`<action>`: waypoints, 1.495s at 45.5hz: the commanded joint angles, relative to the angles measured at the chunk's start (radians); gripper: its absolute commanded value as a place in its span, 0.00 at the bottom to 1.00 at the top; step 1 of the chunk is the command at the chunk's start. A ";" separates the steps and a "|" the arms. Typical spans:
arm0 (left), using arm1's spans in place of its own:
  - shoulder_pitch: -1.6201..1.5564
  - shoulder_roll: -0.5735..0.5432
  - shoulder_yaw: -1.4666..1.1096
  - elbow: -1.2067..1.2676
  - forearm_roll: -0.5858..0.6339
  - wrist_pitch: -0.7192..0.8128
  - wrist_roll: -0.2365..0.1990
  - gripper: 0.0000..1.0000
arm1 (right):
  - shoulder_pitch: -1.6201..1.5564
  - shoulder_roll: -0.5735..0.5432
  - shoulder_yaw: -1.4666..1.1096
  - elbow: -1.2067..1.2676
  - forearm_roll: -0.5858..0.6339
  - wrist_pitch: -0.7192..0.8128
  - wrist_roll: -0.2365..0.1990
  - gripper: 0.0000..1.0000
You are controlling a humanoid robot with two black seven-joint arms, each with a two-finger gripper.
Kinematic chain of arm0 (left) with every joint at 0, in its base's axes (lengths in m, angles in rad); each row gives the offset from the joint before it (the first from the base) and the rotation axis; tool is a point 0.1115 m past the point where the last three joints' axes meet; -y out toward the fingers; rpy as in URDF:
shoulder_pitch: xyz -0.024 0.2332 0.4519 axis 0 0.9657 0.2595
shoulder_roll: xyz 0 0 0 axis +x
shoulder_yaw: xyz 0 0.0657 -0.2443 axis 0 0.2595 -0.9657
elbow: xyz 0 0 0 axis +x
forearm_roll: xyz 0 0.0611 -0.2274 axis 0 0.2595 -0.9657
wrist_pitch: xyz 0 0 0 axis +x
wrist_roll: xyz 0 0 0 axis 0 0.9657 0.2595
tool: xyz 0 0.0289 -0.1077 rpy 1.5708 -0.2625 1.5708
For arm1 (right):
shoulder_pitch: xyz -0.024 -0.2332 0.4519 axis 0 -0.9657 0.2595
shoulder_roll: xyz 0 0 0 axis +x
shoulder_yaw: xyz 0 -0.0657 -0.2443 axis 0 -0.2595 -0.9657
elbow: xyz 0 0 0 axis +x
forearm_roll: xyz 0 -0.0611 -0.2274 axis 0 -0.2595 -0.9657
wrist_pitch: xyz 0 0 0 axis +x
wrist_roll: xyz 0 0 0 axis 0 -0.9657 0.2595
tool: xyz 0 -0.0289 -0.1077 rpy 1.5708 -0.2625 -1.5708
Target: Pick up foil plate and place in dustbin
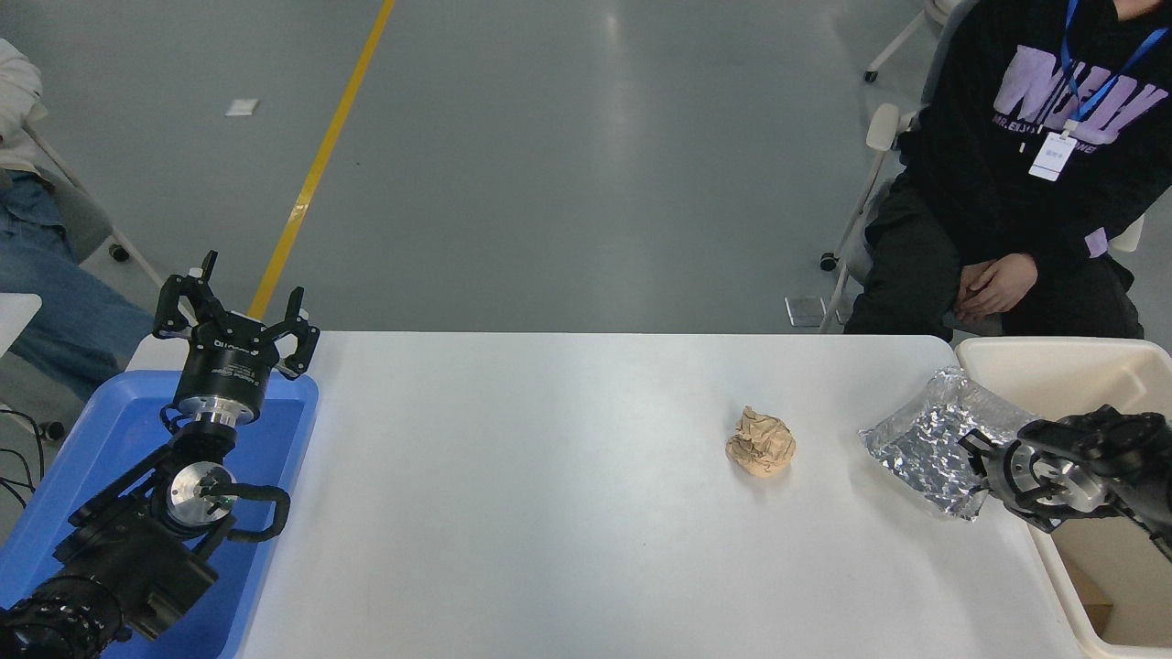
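Place: it looked like a robotics lab or test hall.
Floor: it was smooth grey poured flooring with a yellow line [320, 160] painted across it, as in an industrial space.
Furniture: there was a plain white table [549, 476], and wheeled office chairs [870, 183] stood beyond its far edge.
People: a seated person [1016, 174] wore a lanyard with a badge, and another person [37, 256] sat at the left.
Equipment: the black left arm [146, 522] rested over a blue tray [55, 513].

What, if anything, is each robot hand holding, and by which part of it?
The right hand grips the foil plate by its right edge, beside the dustbin. The left hand, parked over the blue tray, is open and holds nothing.
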 commanded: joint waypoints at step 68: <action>-0.001 0.000 0.000 -0.001 0.001 0.000 0.000 0.99 | 1.184 -0.253 -0.435 0.480 -0.191 0.655 0.004 0.00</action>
